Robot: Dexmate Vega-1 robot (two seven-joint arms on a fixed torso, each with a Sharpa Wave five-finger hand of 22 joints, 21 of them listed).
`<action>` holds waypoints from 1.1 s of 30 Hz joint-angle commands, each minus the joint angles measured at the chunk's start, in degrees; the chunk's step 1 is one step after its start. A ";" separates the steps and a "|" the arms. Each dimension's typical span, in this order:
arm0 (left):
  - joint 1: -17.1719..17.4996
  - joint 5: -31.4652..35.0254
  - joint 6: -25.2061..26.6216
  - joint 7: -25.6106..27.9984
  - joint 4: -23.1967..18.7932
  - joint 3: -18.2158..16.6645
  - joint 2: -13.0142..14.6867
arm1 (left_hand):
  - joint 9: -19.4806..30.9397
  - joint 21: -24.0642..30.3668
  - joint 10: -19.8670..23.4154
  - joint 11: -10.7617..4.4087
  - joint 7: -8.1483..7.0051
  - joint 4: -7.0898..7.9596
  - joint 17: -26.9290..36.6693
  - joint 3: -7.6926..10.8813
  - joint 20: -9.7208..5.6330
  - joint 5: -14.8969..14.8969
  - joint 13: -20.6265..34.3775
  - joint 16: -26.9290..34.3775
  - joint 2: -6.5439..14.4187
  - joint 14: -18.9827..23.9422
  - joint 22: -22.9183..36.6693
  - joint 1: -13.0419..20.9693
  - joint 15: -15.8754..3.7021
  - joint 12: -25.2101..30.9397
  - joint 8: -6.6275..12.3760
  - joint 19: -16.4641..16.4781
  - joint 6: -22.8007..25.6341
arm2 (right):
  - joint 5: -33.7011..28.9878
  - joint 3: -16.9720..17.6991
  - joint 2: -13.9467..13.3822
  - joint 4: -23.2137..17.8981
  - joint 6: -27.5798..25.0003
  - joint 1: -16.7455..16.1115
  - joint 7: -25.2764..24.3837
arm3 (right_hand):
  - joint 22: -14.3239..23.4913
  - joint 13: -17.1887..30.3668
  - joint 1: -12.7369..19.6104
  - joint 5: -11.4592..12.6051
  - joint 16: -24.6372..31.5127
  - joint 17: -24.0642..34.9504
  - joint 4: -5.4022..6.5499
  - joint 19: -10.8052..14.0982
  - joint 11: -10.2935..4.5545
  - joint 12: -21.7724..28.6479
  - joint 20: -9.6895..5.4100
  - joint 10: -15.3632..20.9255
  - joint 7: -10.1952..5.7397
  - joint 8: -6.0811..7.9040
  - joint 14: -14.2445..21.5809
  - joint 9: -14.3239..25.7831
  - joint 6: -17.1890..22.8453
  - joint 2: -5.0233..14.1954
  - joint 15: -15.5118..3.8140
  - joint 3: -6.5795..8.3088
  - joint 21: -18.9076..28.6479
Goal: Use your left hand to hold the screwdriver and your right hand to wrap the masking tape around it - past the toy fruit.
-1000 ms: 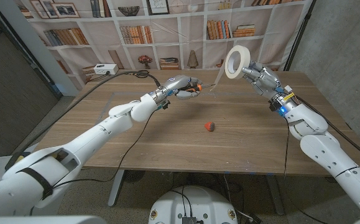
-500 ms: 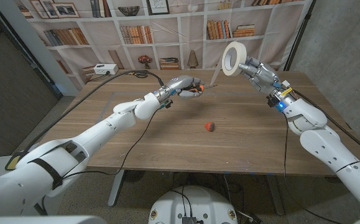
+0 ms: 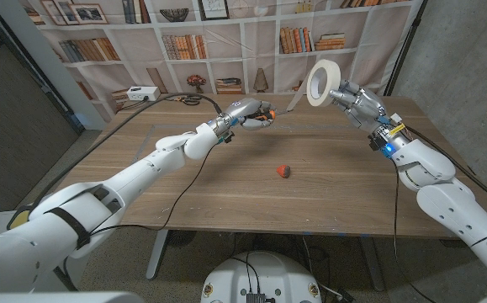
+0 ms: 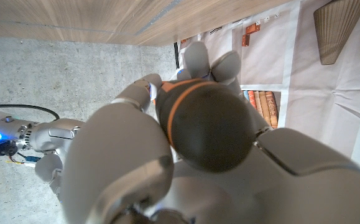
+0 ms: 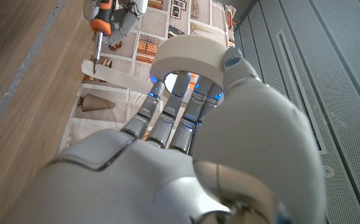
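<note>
My left hand (image 3: 250, 114) is raised over the far middle of the table and grips the screwdriver (image 3: 264, 118) by its orange and black handle (image 4: 207, 127). The shaft (image 5: 96, 53) points toward my right hand. My right hand (image 3: 359, 104) holds the masking tape roll (image 3: 319, 82) up in the air at the far right, its fingers through the roll (image 5: 189, 56). A strip of tape (image 5: 124, 71) runs from the roll to the screwdriver shaft. The small red toy fruit (image 3: 284, 171) lies on the table (image 3: 327, 194), nearer to me than both hands.
A white box (image 3: 142, 94) with a black cable (image 3: 188, 99) sits at the table's far left corner. A printed bookshelf backdrop (image 3: 226, 50) stands behind the table. A concrete wall (image 3: 470, 76) rises on the right.
My right hand swung the roll slightly left, then back right and a little lower. My left hand shifted slightly with the screwdriver. The toy fruit has not moved.
</note>
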 commanded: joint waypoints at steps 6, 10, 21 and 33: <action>-1.33 0.62 1.08 4.39 1.65 0.79 -1.47 | 0.32 -0.09 0.17 -0.40 -0.49 12.27 0.33 12.45 -4.32 0.43 0.37 0.16 0.67 6.33 0.26 0.51 -5.81 0.52 0.25 0.48 2.10 | -0.28 6.55 -2.38 -2.71 -0.89 -9.39 2.83 | 0.13 25.11 -6.23 0.16 0.28 -0.05 8.04 -0.44 -0.59 0.92 0.35 1.30 0.67 5.80 0.31 6.20 1.09 9.69 -8.16 8.62 0.55; -1.17 0.51 2.22 4.19 0.70 0.82 -1.59 | 0.36 0.39 0.18 -0.11 -0.48 12.29 0.77 12.54 -4.33 0.49 0.55 0.52 0.59 6.51 1.06 0.50 -5.80 0.64 0.26 0.59 2.17 | -1.57 8.36 -2.76 -2.98 -1.35 -11.16 2.89 | 0.07 25.58 -6.38 0.11 0.28 0.18 8.12 -0.94 -0.38 1.07 0.10 0.78 0.70 5.88 0.16 6.17 0.82 9.70 -8.20 8.64 0.60; -0.45 -2.23 4.16 0.88 -1.75 0.30 -1.85 | 3.05 2.73 0.22 0.12 -0.04 13.40 2.76 13.83 -4.26 1.06 3.40 2.55 1.92 6.69 7.46 0.12 -5.41 3.08 1.34 0.60 1.15 | -3.15 10.37 -5.26 -2.73 -6.73 -12.29 5.46 | -0.08 25.61 -6.49 0.02 0.06 0.41 8.09 -1.41 -0.46 1.09 0.16 0.38 0.72 5.88 -0.47 5.75 0.28 9.70 -8.20 8.81 1.00; 0.19 -7.36 3.21 -2.99 -2.05 -1.10 -2.83 | 5.11 2.52 -0.58 -0.07 0.39 13.63 3.67 14.18 -4.22 0.81 3.27 4.77 2.96 6.69 9.75 -0.78 -5.45 5.90 2.61 1.13 0.26 | -5.73 7.21 -7.13 -0.66 -10.58 -8.59 7.17 | -0.22 25.28 -6.48 -0.24 -0.10 0.24 7.96 -1.89 -0.24 0.93 0.03 -0.06 0.72 5.80 -1.07 5.10 0.06 9.81 -8.12 8.81 1.41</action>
